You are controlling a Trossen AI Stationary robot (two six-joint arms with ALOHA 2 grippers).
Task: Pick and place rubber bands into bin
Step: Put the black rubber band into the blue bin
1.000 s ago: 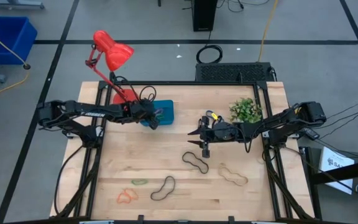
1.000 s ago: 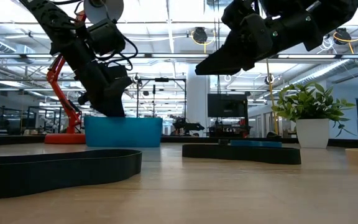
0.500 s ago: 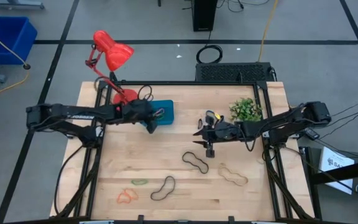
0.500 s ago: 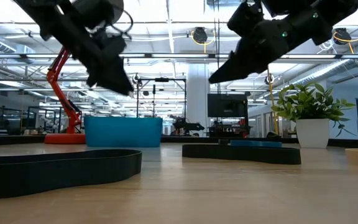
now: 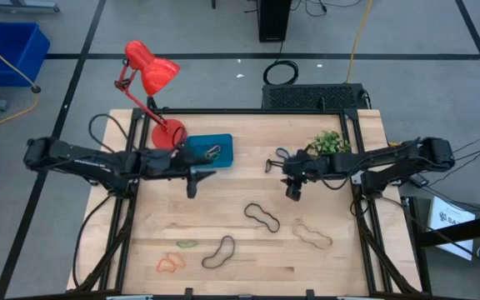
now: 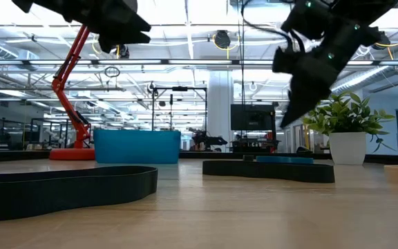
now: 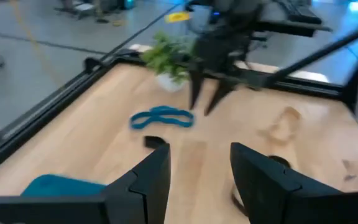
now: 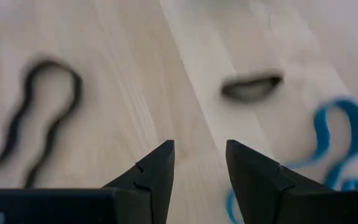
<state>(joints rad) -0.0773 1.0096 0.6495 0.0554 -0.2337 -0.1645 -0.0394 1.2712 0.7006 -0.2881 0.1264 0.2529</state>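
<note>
The teal bin (image 5: 211, 150) stands at the far left of the table beside the red lamp's base, with rubber bands (image 5: 212, 152) lying in it. My left gripper (image 5: 212, 173) hovers open just near of the bin, nothing between its fingers (image 7: 151, 171). My right gripper (image 5: 271, 163) hangs open above the table's middle, tipped downward, over a blue band (image 8: 334, 149). Loose bands lie flat on the wood: black (image 5: 262, 216), tan (image 5: 312, 235), black (image 5: 218, 252), green (image 5: 187, 244), orange (image 5: 170, 264).
A red desk lamp (image 5: 150, 71) rises to the left of the bin. A potted plant (image 5: 329, 147) stands at the far right, close to my right arm. A black frame runs round the table's edges (image 5: 248, 112).
My left gripper has risen out of the bin and drawn back toward the table's near edge, levelling out. My right gripper has shifted toward the right and far edges and tipped more steeply downward.
</note>
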